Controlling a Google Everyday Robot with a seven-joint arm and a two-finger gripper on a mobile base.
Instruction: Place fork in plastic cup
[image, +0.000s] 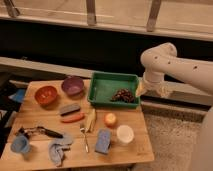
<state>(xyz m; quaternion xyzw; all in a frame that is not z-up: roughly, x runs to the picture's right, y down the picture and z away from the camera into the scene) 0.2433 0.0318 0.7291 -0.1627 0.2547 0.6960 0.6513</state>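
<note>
Jaws right of green tray (112, 76), grip state unclear, fork (84, 136) flat on table (132, 152)

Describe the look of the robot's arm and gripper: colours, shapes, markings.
The arm is smooth, off-white and tubular, with a rounded elbow joint carrying small dark dots. The gripper, at the right edge of the green tray, looks pale tan. No cables show.

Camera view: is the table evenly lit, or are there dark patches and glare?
Camera view: warm, even light on the wooden table, no glare on the fork or plastic cup; the wall behind is dark; the pale arm is brightest, its gripper hanging beside the green tray.
</note>
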